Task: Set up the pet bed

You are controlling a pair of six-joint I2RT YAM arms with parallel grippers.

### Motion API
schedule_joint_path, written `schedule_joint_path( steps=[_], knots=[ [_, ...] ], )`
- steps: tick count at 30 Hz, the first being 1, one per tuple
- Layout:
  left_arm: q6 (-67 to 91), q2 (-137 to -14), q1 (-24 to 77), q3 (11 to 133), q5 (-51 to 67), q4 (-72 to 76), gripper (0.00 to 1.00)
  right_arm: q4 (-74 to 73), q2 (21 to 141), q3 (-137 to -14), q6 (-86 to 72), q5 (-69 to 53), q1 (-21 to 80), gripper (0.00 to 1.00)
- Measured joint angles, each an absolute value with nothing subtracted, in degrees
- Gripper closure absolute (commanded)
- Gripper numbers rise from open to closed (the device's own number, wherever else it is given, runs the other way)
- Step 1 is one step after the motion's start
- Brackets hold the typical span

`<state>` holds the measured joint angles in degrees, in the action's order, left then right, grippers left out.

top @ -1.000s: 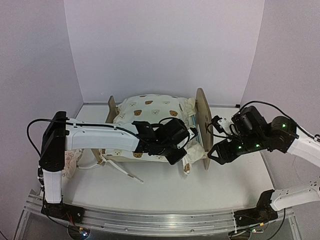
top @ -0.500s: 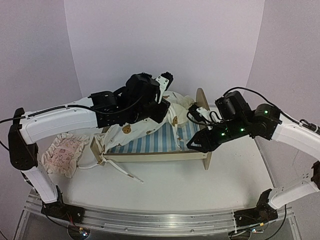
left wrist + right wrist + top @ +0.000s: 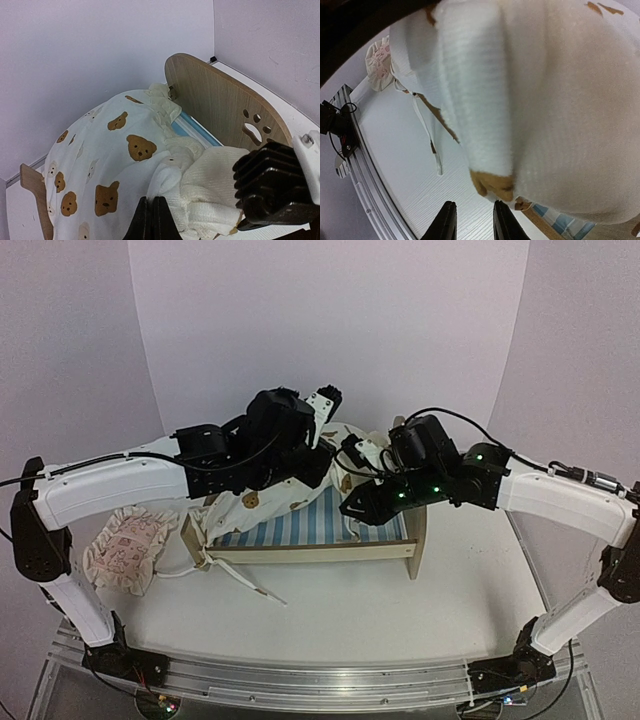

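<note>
top view: the pet bed (image 3: pixel 300 552) stands mid-table (image 3: pixel 400 610), long side toward the arms, headboard (image 3: pixel 400 430) at the right, low footboard (image 3: pixel 192 536) at the left. in the frame lies the blue-and-white striped mattress (image 3: pixel 310 525), its middle and right part bare. the bear-print quilt (image 3: pixel 260 505) is held up above the far side of the bed by the left gripper (image 3: pixel 320 462), its lower end draping over the bed's left end, ties trailing onto the table near the front. the right gripper (image 3: pixel 358 508) hangs over the right part of the mattress, just beside the raised cloth. the pink ruffled pillow (image 3: pixel 125 545) lies on the table left of the bed, outside the frame.

left wrist view: the left gripper (image 3: pixel 152 222) has its fingers pressed together, pinching a fold of the quilt (image 3: pixel 115 150). beyond it the headboard (image 3: pixel 220 102) shows a paw cut-out, with a strip of blue mattress (image 3: pixel 192 130) at its foot.

right wrist view: the right gripper (image 3: pixel 474 220) has its fingers a narrow gap apart with only table (image 3: pixel 420 170) seen between them; it holds nothing. the quilt (image 3: pixel 555 100) fills the view just above the tips. a corner of striped mattress (image 3: pixel 565 226) shows lower right, the pillow (image 3: pixel 379 62) far left.
</note>
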<state>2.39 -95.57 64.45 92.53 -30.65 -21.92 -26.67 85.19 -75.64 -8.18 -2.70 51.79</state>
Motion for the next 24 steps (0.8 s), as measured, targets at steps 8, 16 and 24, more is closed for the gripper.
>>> schedule_joint_path(
  steps=[8,16,24],
  knots=[
    [2.31,-94.61,64.45,92.20,-30.68,-21.93,1.00,-22.48,84.28,-72.68,-5.48,2.34,51.79,0.69],
    [1.93,-94.56,64.45,92.20,-30.65,-21.93,1.00,-21.81,82.17,-68.66,-1.51,6.61,51.79,0.69],
    [1.93,-94.56,64.45,92.20,-30.65,-21.92,1.00,-20.96,83.68,-67.75,0.70,7.08,51.79,0.68]
  ],
)
